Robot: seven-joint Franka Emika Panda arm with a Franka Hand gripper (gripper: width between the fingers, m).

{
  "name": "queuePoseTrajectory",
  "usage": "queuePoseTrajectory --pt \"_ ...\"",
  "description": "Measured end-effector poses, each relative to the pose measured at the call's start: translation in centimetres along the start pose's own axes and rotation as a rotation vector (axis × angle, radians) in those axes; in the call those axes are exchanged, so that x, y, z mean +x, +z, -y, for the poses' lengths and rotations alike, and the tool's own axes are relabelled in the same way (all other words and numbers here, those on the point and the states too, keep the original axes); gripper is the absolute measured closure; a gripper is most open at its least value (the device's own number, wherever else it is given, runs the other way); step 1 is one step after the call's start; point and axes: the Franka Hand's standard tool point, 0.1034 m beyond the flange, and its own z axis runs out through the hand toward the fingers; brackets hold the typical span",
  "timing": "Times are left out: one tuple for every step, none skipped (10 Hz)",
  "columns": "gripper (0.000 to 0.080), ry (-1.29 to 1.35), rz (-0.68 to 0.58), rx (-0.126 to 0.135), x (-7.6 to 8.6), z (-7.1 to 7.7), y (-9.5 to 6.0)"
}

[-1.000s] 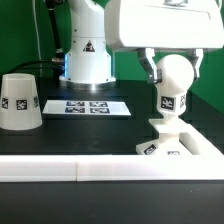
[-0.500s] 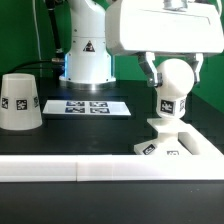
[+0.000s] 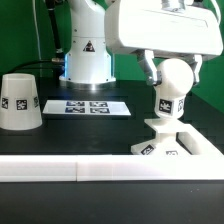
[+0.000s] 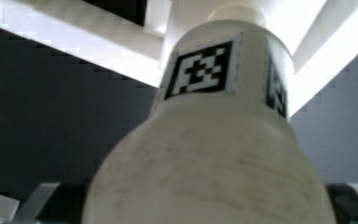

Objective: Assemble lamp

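Note:
The white ball-shaped bulb [image 3: 175, 80] stands upright with its tagged neck down in the low sloped base [image 3: 180, 142] at the exterior view's right. My gripper [image 3: 174, 72] comes down from above, with a finger against each side of the ball, shut on the bulb. In the wrist view the bulb [image 4: 211, 150] fills the picture, its square tag showing on the neck, and the edge of a finger [image 4: 41, 196] shows on each side of it. The cone-shaped shade [image 3: 20, 102] sits wide end down on the table at the exterior view's left, apart from the gripper.
The marker board [image 3: 88, 106] lies flat on the black table between the shade and the base. The arm's white pedestal [image 3: 86, 50] rises behind it. A long white bar [image 3: 90, 170] runs across the table, just before the base.

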Motion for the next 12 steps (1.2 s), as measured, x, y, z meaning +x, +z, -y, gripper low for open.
queuePoseTrajectory --pt "0.022 -0.001 -0.027 -0.02 -0.33 -0.19 -0.14" --pt "0.022 0.0 -0.04 -0.031 -0.69 -0.27 -0.16" --pt "0.022 0.0 -0.054 -0.043 -1.1 -0.34 -0.03" --pt "0.022 0.001 -0.072 -0.057 -1.22 -0.54 -0.02" --pt "0.022 0.001 -0.095 -0.071 -1.11 -0.69 0.05" --pt "0.022 0.001 -0.108 -0.078 -1.01 -0.73 0.08" --pt "0.0219 0.001 -0.107 -0.078 -1.02 -0.74 0.09" --pt "0.0219 0.001 -0.107 -0.078 -1.05 -0.74 0.11" --pt "0.0127 0.001 -0.106 -0.078 -1.06 -0.75 0.12" --pt "0.0105 0.001 -0.106 -0.078 -1.06 -0.75 0.12" --pt "0.0105 0.001 -0.106 -0.078 -1.06 -0.75 0.12" --pt "0.0101 0.003 -0.099 -0.074 -1.12 -0.8 0.01"
